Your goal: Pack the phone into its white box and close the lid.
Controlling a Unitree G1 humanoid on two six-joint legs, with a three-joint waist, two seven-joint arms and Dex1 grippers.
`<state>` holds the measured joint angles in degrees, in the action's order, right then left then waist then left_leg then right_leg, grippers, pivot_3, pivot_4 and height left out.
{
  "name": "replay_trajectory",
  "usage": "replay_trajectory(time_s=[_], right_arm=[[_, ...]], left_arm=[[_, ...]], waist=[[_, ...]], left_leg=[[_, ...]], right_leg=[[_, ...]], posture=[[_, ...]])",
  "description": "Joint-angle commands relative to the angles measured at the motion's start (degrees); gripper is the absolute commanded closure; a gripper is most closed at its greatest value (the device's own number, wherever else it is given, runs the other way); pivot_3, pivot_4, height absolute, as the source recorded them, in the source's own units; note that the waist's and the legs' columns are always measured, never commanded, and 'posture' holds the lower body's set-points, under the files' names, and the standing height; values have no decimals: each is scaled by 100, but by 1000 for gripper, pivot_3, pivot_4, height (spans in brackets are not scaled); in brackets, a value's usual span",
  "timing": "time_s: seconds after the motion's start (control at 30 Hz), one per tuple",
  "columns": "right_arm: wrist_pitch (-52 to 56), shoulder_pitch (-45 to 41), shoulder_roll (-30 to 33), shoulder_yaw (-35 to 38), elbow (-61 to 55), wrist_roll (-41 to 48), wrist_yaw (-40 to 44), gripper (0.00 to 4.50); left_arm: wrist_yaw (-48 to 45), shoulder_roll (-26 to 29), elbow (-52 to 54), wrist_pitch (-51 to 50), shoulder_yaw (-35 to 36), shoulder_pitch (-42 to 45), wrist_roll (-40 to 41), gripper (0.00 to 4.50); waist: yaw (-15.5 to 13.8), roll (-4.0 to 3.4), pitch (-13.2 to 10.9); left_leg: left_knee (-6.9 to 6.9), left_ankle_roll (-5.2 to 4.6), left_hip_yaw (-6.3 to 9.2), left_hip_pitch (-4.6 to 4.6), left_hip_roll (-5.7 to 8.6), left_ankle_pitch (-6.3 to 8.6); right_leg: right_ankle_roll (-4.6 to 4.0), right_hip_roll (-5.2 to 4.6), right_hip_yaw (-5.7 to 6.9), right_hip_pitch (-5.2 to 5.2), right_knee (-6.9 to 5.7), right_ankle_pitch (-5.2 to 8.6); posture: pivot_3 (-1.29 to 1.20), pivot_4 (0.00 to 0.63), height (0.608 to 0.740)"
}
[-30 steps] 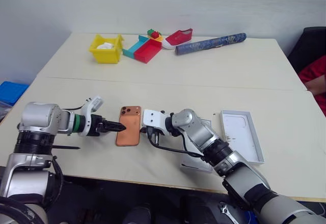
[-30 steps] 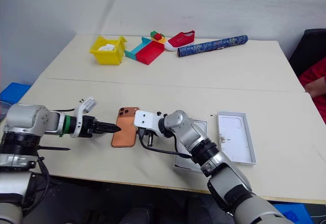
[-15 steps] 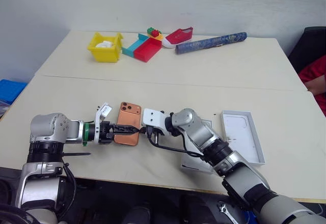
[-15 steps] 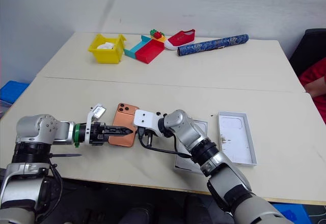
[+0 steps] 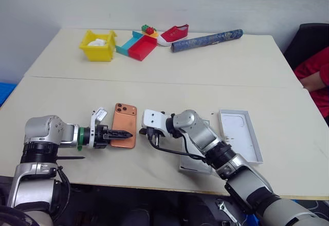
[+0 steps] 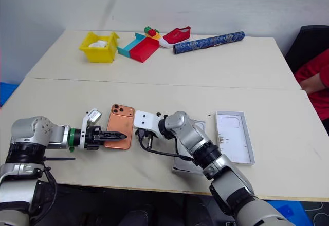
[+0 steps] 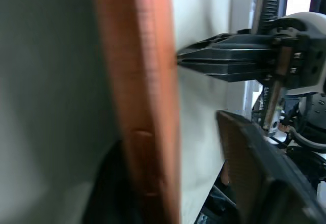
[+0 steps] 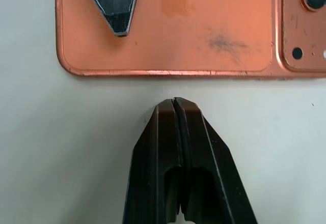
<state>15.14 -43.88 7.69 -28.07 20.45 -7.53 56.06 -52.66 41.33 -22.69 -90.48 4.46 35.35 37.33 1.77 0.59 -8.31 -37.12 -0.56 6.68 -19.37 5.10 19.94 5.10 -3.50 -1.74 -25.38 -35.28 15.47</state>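
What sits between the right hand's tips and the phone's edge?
Nothing: the right wrist view shows bare table between the right hand and the phone.

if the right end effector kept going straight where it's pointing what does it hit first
Most likely the phone. The right end effector, shut, points at the phone's long edge with a strip of bare table between them. The left end effector already reaches over the phone from the other side.
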Motion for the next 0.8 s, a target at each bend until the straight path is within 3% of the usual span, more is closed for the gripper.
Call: replay_trajectory(time_s=[0.03,0.1,0.27,0.33,0.5,0.73,0.8], right_arm=[[24,70,101,234,-578,356,223,4500],[-5,152,227,334,-884,543,349,4500],[504,312,654,709,-1935,1105,597,4500],[1171,461,1022,1056,-2783,1495,644,4146],[2106,956,1789,1712,-4236,2115,500,2630],[3321,3124,3283,4424,-6603,3346,371,235],[3505,3627,3483,5055,-6919,3600,304,0]], left_arm=[[-155,133,139,-38,78,-29,216,3845],[-200,165,203,-25,122,-39,282,4391],[-277,97,657,-80,256,-83,572,4382],[-309,12,1084,-174,157,-109,997,4382],[38,-185,1552,-202,0,-127,1742,4382],[1036,-878,1800,-202,-438,24,3191,4382],[1379,-1064,1727,-202,-502,54,3456,4382]], waist=[[0,11,-6],[-4,10,-7],[-17,22,-21],[-33,24,-25],[-74,25,-26],[-328,33,-42],[-349,40,-46]], left_leg=[[-3,0,0,-8,0,-1],[-4,0,4,-16,-3,-1],[-4,-3,5,-31,-3,0],[-8,-6,8,-41,-3,0],[-27,-14,41,-80,3,3],[-29,-26,47,-94,6,5],[-30,-26,47,-93,4,4]], right_leg=[[0,0,0,-11,-11,0],[0,1,6,-17,-11,0],[0,0,8,-17,12,0],[2,0,9,-18,23,-1],[4,-3,13,-30,36,-3],[18,-3,6,-18,85,-10],[23,-2,5,-10,96,-13]], posture=[[0,150,740],[0,150,740],[0,150,740],[0,150,740],[0,150,740],[0,150,740],[0,150,740]])
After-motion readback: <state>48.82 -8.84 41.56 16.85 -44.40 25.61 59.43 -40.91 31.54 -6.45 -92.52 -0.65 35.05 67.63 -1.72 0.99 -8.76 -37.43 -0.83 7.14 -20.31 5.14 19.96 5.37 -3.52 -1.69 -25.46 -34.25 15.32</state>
